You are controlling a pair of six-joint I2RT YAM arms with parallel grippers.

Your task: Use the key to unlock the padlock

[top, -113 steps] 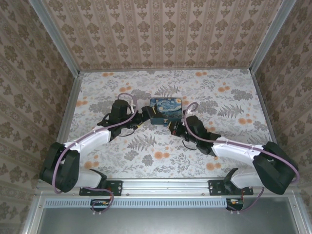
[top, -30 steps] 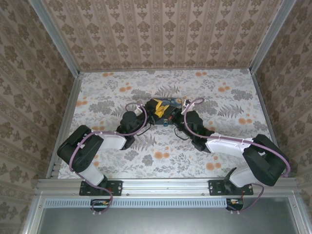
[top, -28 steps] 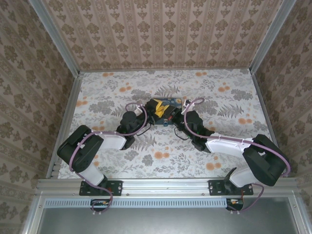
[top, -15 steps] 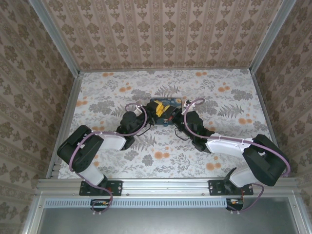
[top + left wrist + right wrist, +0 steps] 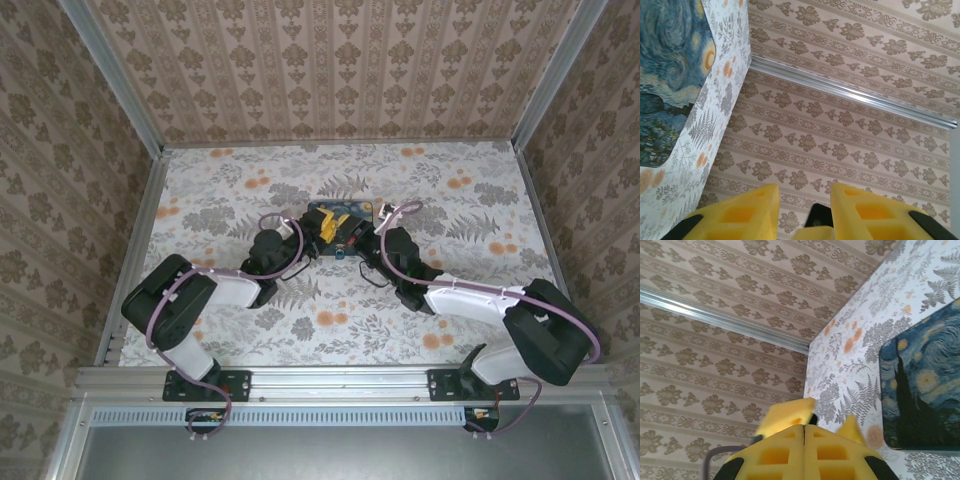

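Standing over the table (image 5: 450, 200), I see both arms reaching in on the painted blue box (image 5: 920, 390) at the middle of it. One comes at the box from about 8 o'clock, the other from about 4 o'clock.

The left claw (image 5: 805, 192) has its yellow fingers parted. Wall shows through the gap and I see a small black thing and a yellow fingertip of the other claw between them. The right claw (image 5: 804, 431) is closed tight, with the two pads meeting along a thin seam. I can't make out a key pinched there, though something that thin could hide in the seam.

At the box's 6 o'clock edge, between the two claws, there's a tiny dark bluish speck that I take for the padlock (image 5: 341, 251). It's too small for me to say whether its loop is popped or locked.

As I judge it, the job is in its fiddly middle: both claws are raised clear of the lock, but nothing shows it opened. What looks left is seating the key, turning it and freeing the loop.
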